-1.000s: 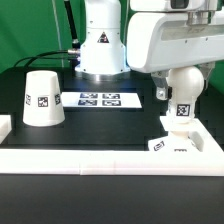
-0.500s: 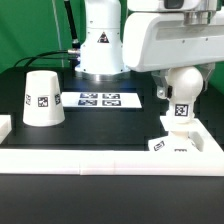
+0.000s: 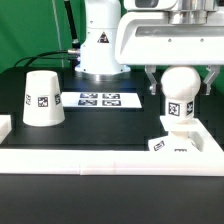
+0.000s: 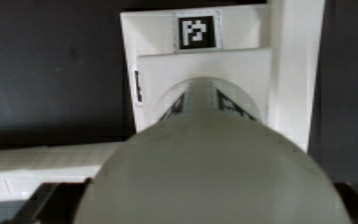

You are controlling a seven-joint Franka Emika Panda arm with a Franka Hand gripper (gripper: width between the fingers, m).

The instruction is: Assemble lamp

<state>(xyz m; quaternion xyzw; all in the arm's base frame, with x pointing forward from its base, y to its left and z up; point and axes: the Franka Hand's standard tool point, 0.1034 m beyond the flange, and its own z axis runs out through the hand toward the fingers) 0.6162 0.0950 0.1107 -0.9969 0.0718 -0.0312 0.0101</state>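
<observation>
The round bulb (image 3: 178, 93) stands upright on its stem on the low square base (image 3: 184, 146) at the exterior view's right. My gripper (image 3: 181, 84) hangs over it, jaws closed on the bulb, one dark finger (image 3: 150, 80) against each side of it. In the wrist view the bulb (image 4: 202, 160) fills the near part between the fingers of the gripper (image 4: 202, 212), and the tagged base (image 4: 208, 60) lies beyond it. The tapered shade (image 3: 41, 98) stands mouth down at the exterior view's left, far from the gripper.
The marker board (image 3: 98, 99) lies flat in the middle at the back. A low white wall (image 3: 100, 158) runs along the front of the black table. The robot's white body (image 3: 100, 45) stands behind the marker board.
The gripper has turned in place over the bulb. The bulb, base and shade have stayed where they were.
</observation>
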